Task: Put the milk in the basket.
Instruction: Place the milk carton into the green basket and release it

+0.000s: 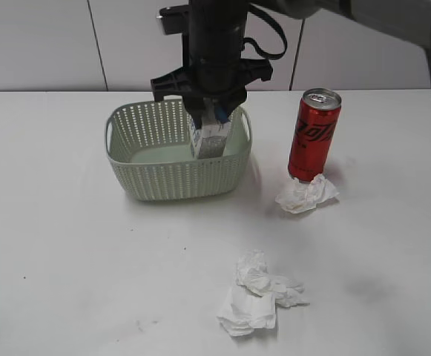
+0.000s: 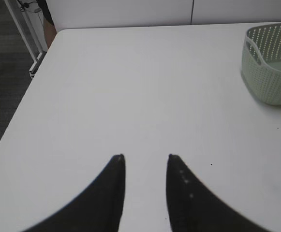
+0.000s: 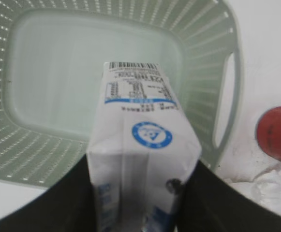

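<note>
The milk [image 1: 210,135] is a small white carton with blue markings. My right gripper [image 1: 211,111] is shut on it and holds it upright inside the pale green basket [image 1: 156,178], toward the right side. In the right wrist view the milk [image 3: 140,145] sits between my black fingers [image 3: 142,193] above the basket floor [image 3: 58,72]. I cannot tell if the carton touches the floor. My left gripper [image 2: 145,157] is open and empty over bare table, well left of the basket [image 2: 266,72].
A tall red soda can [image 1: 314,133] stands right of the basket and also shows in the right wrist view [image 3: 275,135]. Crumpled tissue [image 1: 306,194] lies at its base. More crumpled tissue [image 1: 258,297] lies at the front. The table's left edge [image 2: 22,106] is near the left gripper.
</note>
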`<state>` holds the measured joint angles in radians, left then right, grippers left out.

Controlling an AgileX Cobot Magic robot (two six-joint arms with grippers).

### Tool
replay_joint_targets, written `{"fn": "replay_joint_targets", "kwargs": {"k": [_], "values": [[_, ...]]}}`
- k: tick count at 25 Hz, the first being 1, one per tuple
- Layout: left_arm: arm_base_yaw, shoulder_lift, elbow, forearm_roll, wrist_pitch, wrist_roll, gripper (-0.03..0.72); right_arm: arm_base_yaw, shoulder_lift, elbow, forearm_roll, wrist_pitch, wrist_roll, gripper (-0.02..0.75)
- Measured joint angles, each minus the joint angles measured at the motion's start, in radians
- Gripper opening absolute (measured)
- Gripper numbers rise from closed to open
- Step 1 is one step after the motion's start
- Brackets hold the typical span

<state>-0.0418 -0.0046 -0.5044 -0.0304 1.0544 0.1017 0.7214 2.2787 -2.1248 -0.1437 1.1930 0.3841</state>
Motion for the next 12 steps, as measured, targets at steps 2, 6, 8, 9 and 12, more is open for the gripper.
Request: {"fn": "replay_joint_targets", "kwargs": {"k": [2,6,8,9,12], "values": [[0.000,0.000,0.000,0.000,0.000,0.000,0.221,-0.002,0.021,0.000,0.012,-0.015,-0.004,0.304],[0.000,0.000,0.000,0.000,0.000,0.000,0.221,-0.009,0.059,0.000,0.033,-0.030,-0.016,0.303],[0.000,0.000,0.000,0.000,0.000,0.000,0.221,-0.012,0.070,0.000,0.038,-0.031,-0.024,0.306],[0.000,0.000,0.000,0.000,0.000,0.000,0.221,-0.013,0.074,0.000,0.038,-0.032,-0.027,0.318],[0.000,0.000,0.000,0.000,0.000,0.000,0.221,-0.015,0.076,-0.002,0.038,-0.047,-0.027,0.423]]}}
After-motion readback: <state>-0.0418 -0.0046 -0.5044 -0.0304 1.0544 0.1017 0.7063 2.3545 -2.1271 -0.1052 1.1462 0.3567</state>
